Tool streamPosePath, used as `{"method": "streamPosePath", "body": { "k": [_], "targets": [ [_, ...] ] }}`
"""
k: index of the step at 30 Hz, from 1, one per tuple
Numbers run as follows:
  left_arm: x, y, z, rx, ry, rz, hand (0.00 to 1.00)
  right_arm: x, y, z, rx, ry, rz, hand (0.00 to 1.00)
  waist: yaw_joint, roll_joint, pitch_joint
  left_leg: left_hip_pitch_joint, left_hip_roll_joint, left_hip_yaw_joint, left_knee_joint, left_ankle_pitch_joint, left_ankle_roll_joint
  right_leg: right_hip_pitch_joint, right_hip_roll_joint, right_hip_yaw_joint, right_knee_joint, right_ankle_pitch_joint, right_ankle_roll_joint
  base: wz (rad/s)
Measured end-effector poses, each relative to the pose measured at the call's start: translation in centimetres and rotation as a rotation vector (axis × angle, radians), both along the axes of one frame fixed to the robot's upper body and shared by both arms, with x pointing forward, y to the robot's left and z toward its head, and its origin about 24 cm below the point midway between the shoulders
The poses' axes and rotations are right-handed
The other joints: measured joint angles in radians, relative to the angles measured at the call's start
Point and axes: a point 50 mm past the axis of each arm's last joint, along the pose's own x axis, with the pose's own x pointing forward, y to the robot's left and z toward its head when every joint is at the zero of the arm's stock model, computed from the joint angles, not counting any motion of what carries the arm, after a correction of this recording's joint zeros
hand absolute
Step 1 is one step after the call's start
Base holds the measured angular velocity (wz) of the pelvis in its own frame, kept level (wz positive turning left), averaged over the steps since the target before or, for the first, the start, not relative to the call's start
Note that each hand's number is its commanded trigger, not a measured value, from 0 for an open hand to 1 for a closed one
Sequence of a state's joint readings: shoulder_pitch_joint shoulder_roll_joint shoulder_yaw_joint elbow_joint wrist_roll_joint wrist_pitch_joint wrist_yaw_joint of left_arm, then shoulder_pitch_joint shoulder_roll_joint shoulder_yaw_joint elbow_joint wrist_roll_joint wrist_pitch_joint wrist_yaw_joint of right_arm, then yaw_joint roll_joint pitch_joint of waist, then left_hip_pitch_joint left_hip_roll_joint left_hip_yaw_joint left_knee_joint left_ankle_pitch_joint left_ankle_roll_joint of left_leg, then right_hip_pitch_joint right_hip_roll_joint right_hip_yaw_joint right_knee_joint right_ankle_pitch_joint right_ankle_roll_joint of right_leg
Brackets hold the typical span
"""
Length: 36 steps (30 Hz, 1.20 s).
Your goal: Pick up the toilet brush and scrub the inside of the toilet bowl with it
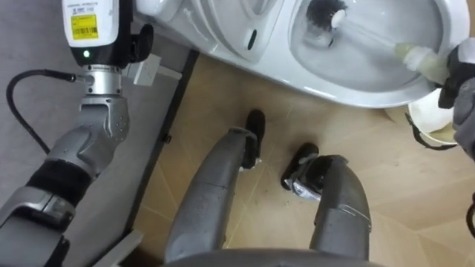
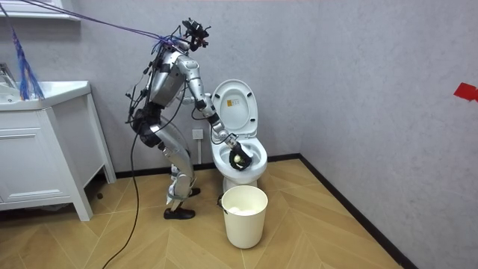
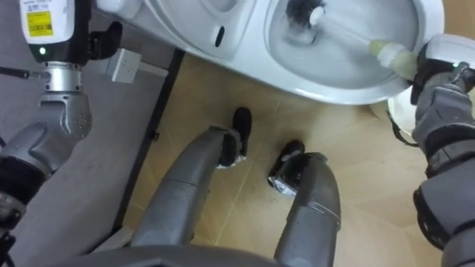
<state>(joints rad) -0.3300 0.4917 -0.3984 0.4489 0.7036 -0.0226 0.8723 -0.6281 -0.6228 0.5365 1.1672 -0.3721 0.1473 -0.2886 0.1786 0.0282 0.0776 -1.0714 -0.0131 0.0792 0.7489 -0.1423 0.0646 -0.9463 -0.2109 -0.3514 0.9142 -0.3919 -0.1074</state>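
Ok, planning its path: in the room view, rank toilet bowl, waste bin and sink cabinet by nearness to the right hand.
1. Toilet bowl, around the right hand.
2. Waste bin, on the floor nearby.
3. Sink cabinet, far room view's left.

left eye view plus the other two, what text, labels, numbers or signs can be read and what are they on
Yellow label on the white casing of the left hand: dark print, too small to read.
White label above it: too blurred to read.
Red mark on the wall, room view: no letters to make out.
Toilet, toilet brush in the right hand, bin: no text seen.
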Motion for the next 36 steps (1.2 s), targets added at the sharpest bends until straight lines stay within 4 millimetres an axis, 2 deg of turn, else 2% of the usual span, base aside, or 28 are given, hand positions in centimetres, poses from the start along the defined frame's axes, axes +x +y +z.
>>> {"method": "streamPosePath", "body": {
  "k": [3, 8, 13, 14, 15, 16, 18, 19, 21, 23, 25, 27, 32, 34, 36],
  "targets": [
    [0.2, 0.1, 0.3, 0.02, -0.019, 0.017, 0.0, 0.1, 0.1, 0.0, 0.025, -0.023, -0.003, 1.0, -0.015, -0.017, -0.0011, 0.0, 0.0, 0.0, 0.015, 0.002, 0.003, 0.001, -0.002, 0.001, 0.01, 0.0, 0.0, 0.0],
    [0.4, 0.2, 0.4, 0.069, -0.005, 0.042, 0.0, 0.3, 0.5, 0.0, 0.012, -0.048, 0.014, 1.0, -0.025, -0.018, -0.0014, 0.008, 0.002, 0.0, 0.02, 0.006, 0.01, 0.009, -0.006, 0.0, 0.016, 0.008, 0.0, -0.04],
    [0.5, 0.3, -0.1, 0.099, 0.057, 0.054, 0.0, 0.5, 2.2, -1.2, -0.028, -0.004, 0.063, 1.0, -0.032, -0.013, -0.0026, 0.043, -0.001, -0.002, 0.009, 0.008, 0.014, 0.046, -0.009, -0.007, 0.003, 0.015, 0.005, 0.01],
    [0.5, 0.3, -0.1, 0.099, 0.062, 0.053, 0.0, 0.5, 2.4, -1.2, -0.044, 0.001, 0.074, 1.0, -0.031, -0.009, -0.0021, 0.044, -0.002, -0.002, 0.009, 0.009, 0.016, 0.05, -0.01, -0.011, 0.003, 0.015, 0.006, 0.08],
    [0.4, 0.1, -0.3, 0.096, 0.074, 0.049, 0.0, 0.4, 2.5, -1.5, -0.075, 0.017, 0.096, 1.0, -0.03, 0.005, -0.0034, 0.045, -0.003, -0.01, 0.012, 0.01, 0.017, 0.058, -0.011, -0.02, 0.0, 0.014, 0.007, 0.13],
    [0.3, -0.2, -0.7, 0.085, 0.095, 0.047, 0.0, 0.1, 2.5, -1.8, -0.111, 0.042, 0.109, 1.0, -0.022, 0.027, -0.0057, 0.05, -0.003, -0.023, 0.011, 0.01, 0.017, 0.073, -0.003, -0.029, -0.016, 0.018, 0.012, 0.07],
    [0.0, -0.4, -1.3, 0.076, 0.124, 0.048, 0.0, -0.6, 2.4, -2.5, -0.162, 0.087, 0.123, 1.0, 0.004, 0.043, -0.0056, 0.063, 0.001, -0.024, 0.006, 0.009, 0.018, 0.085, 0.007, -0.023, -0.032, 0.024, 0.019, -0.13],
    [-0.2, -0.6, -1.8, 0.063, 0.146, 0.05, 0.0, -1.2, 2.1, -3.1, -0.211, 0.135, 0.137, 1.0, 0.016, 0.059, -0.0082, 0.069, 0.0, -0.022, 0.002, 0.009, 0.018, 0.091, 0.009, -0.02, -0.037, 0.026, 0.022, -0.13],
    [-0.5, -0.8, -2.4, 0.053, 0.175, 0.047, 0.0, -2.0, 2.0, -3.7, -0.27, 0.191, 0.162, 1.0, 0.03, 0.078, -0.0173, 0.071, 0.001, -0.022, -0.013, 0.01, 0.017, 0.09, 0.012, -0.018, -0.052, 0.03, 0.029, -0.06],
    [-0.6, -0.9, -2.7, 0.049, 0.199, 0.044, 0.0, -2.5, 2.1, -4.3, -0.277, 0.215, 0.163, 1.0, 0.041, 0.084, -0.0197, 0.079, 0.004, -0.014, -0.026, 0.012, 0.016, 0.091, 0.016, -0.013, -0.063, 0.035, 0.031, -0.11],
    [-1.0, -1.1, -3.3, 0.038, 0.22, 0.041, 0.0, -2.9, 2.3, -4.7, -0.266, 0.231, 0.168, 1.0, 0.043, 0.094, -0.0243, 0.099, 0.013, -0.006, -0.04, 0.014, 0.017, 0.111, 0.029, -0.008, -0.087, 0.046, 0.02, -0.12],
    [-1.4, -1.1, -3.7, 0.031, 0.235, 0.028, 0.0, -3.4, 2.9, -5.2, -0.268, 0.243, 0.201, 1.0, 0.04, 0.095, -0.0256, 0.121, 0.021, -0.001, -0.054, 0.012, 0.015, 0.135, 0.038, -0.01, -0.111, 0.049, 0.018, -0.04],
    [-3.1, -0.3, -5.3, -0.021, 0.293, 0.056, 0.0, -5.4, 4.3, -6.8, -0.279, 0.281, 0.276, 1.0, -0.017, 0.091, -0.0271, 0.191, 0.022, 0.002, -0.101, 0.011, 0.004, 0.205, 0.051, -0.011, -0.171, 0.053, 0.02, 0.02],
    [-3.9, 0.3, -6.1, -0.058, 0.325, 0.083, 0.0, -6.2, 5.0, -7.7, -0.243, 0.312, 0.288, 1.0, -0.039, 0.076, -0.0303, 0.224, 0.031, 0.014, -0.11, 0.005, -0.004, 0.241, 0.064, -0.006, -0.196, 0.053, 0.02, -0.1],
    [-4.4, 0.8, -6.5, -0.08, 0.344, 0.101, 0.0, -6.9, 5.7, -8.4, -0.231, 0.346, 0.312, 1.0, -0.044, 0.058, -0.031, 0.251, 0.037, 0.018, -0.11, -0.005, -0.011, 0.267, 0.074, 0.0, -0.211, 0.052, 0.019, -0.15]
  ]
}}
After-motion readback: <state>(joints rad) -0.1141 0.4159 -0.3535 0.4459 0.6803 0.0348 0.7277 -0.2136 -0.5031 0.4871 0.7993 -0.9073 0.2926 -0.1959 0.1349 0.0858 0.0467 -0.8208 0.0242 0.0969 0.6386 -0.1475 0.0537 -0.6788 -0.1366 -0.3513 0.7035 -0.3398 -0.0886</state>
